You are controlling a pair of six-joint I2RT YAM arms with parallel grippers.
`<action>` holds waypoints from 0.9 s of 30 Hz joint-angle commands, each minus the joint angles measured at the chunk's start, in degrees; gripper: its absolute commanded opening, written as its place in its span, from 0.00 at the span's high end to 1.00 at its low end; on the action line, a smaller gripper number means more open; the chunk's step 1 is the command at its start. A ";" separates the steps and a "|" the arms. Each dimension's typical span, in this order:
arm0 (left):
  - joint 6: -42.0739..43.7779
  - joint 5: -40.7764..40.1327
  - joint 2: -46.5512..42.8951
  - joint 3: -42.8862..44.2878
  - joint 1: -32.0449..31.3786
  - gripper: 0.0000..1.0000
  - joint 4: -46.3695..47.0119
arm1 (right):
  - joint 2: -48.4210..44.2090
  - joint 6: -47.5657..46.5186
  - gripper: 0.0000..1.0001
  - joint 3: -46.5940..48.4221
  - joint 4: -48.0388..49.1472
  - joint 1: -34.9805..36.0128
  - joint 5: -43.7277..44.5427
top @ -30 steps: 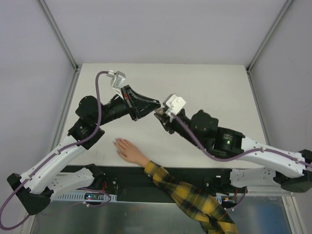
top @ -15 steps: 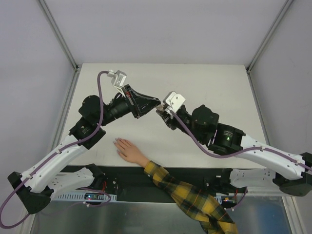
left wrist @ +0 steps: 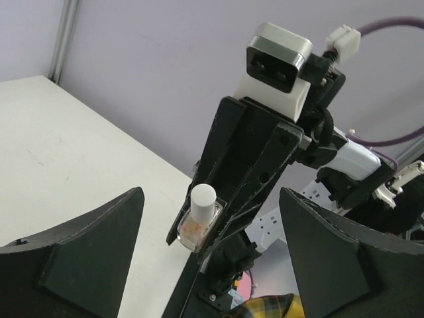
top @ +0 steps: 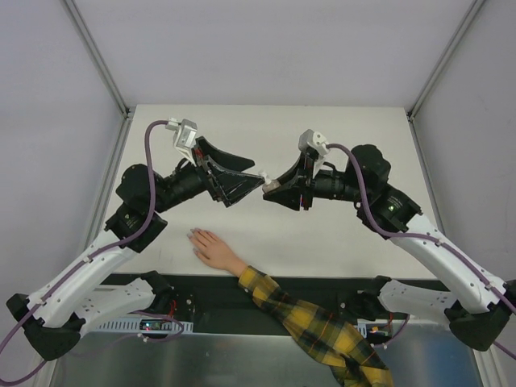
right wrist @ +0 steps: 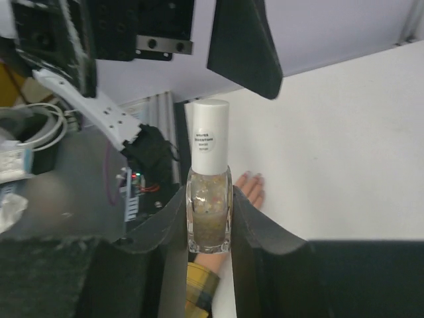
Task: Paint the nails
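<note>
A clear nail polish bottle (right wrist: 209, 211) with glittery contents and a white cap (right wrist: 210, 136) is clamped upright between the fingers of my right gripper (right wrist: 209, 222), which is shut on it. My left gripper (top: 255, 180) faces it with jaws spread wide and nothing between them. In the left wrist view the bottle (left wrist: 199, 222) sits in front of the left gripper (left wrist: 209, 199), apart from both fingers. The mannequin hand (top: 213, 249) lies flat near the table's front edge, below both grippers. Its pale nails (right wrist: 251, 175) show just behind the bottle.
The plaid sleeve (top: 316, 324) runs from the hand off the front edge toward the bottom right. The white table (top: 363, 137) is bounded by grey walls and metal posts. Both arm bases (top: 165, 300) and cables sit along the near edge.
My left gripper has gone from shut to wide open next to the bottle's cap. The right arm has swung up and right, its wrist turned, still gripping the bottle.
</note>
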 commanded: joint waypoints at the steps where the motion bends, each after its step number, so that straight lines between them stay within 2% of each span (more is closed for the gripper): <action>1: -0.07 3.23 0.51 0.33 -0.10 0.21 3.63 | 1.71 10.25 1.00 0.30 11.24 -1.63 -18.05; 4: -0.07 4.98 1.39 1.21 -0.10 0.26 3.81 | 2.23 13.50 0.99 -0.06 15.28 -2.16 -18.84; 6: -0.34 5.95 2.26 2.00 -0.02 0.37 3.72 | 2.67 15.18 1.00 0.12 16.17 -2.34 -18.76; 7: -0.34 7.00 2.71 2.27 -0.10 0.44 3.63 | 2.85 15.44 1.00 0.29 16.44 -2.51 -18.32; 8: -0.34 7.45 2.97 2.97 -0.10 0.62 3.37 | 2.76 15.71 0.99 0.30 16.35 -2.51 -17.45; 11: 0.19 7.98 3.94 4.28 -0.10 0.90 1.79 | 1.80 13.61 1.00 0.73 11.89 -2.43 -8.24; 12: 0.63 7.46 4.11 4.46 -0.10 1.00 0.31 | 1.36 8.29 1.00 1.60 8.56 -1.56 5.36; 13: 0.72 6.67 4.20 4.73 -0.10 1.00 -0.23 | 0.49 2.67 1.00 3.09 -2.44 5.41 19.42; 14: 0.72 4.48 4.12 4.64 -0.19 1.00 -0.58 | 1.09 -3.04 0.99 5.54 -5.24 13.23 41.05; 15: 0.72 3.24 3.77 4.47 -0.19 1.00 -1.11 | 2.40 -17.54 0.99 5.22 -3.79 21.14 80.69; 16: 0.63 1.84 3.59 4.29 -0.19 1.00 -1.64 | 6.15 -24.39 1.00 4.61 6.49 29.22 90.57; 17: 0.63 -0.44 3.42 3.94 -0.19 1.00 -1.73 | 6.89 -27.67 1.00 4.51 9.03 30.35 94.41; 20: 0.72 -1.16 2.97 3.94 -0.28 1.00 -1.99 | 5.67 -23.32 1.00 5.13 5.98 30.18 85.86; 21: 0.89 -0.81 3.32 4.11 -0.28 1.00 -2.08 | 5.49 -23.14 1.00 4.78 4.85 29.83 79.48; 23: 0.89 -0.55 3.50 4.47 -0.28 1.00 -2.52 | 4.96 -20.95 1.00 4.95 2.91 28.96 73.21; 24: 0.81 -0.46 3.59 4.47 -0.28 1.00 -2.52 | 4.70 -19.98 1.00 4.95 2.03 27.65 66.48; 27: 0.72 -0.02 3.76 4.55 -0.28 1.00 -3.22 | 2.77 -16.20 1.00 3.90 1.32 25.53 56.08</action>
